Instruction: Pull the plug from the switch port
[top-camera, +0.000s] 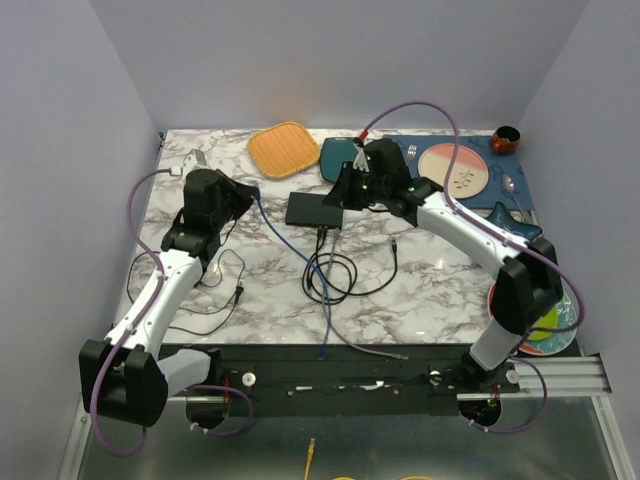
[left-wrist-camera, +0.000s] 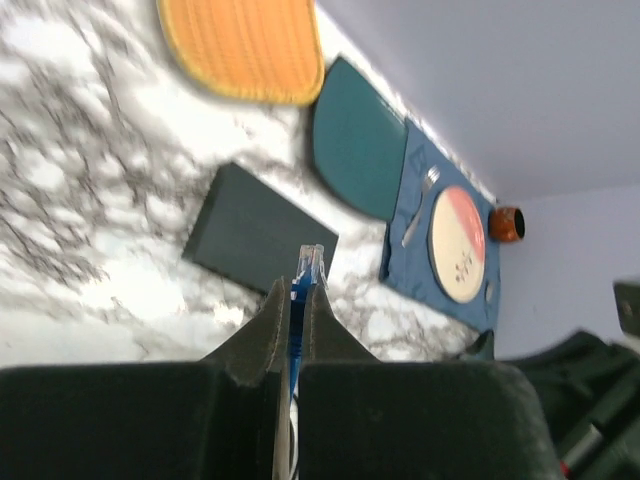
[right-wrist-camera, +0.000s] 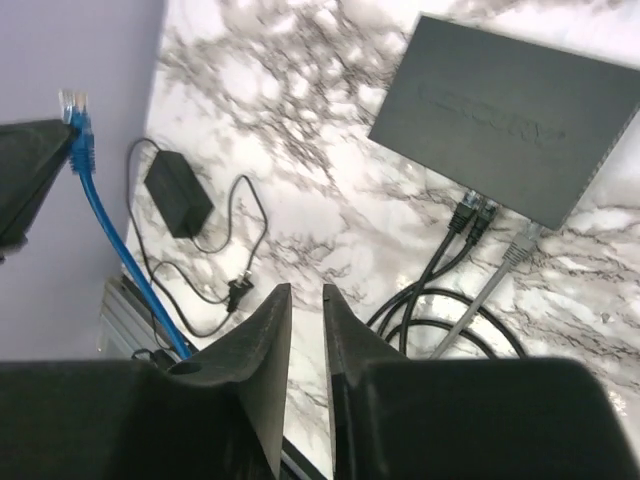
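Two grippers are noted. The left gripper (left-wrist-camera: 298, 300) is clamped on the blue cable (right-wrist-camera: 122, 250) just behind its clear plug (left-wrist-camera: 308, 268). The plug stands proud of the fingertips, raised off the marble and well clear of the switch (left-wrist-camera: 255, 235), which lies flat beyond it.

Gripping behind the plug rather than on its tip appears meant to leave the latch unobstructed. Judged: this plug is out of its port.

The right gripper (right-wrist-camera: 305, 300) hangs raised beside the switch's right-hand end, jaws slightly parted with nothing between them. With the plug free, the box would seem to need no steadying.

At the switch's near edge, two black cables (right-wrist-camera: 468, 215) and one grey cable (right-wrist-camera: 518, 250) are seated in ports. A black power adapter (right-wrist-camera: 178, 195) lies well apart from the switch, on the left arm's side. The teal square plate (left-wrist-camera: 360, 140) lies just beyond the switch's far corner.
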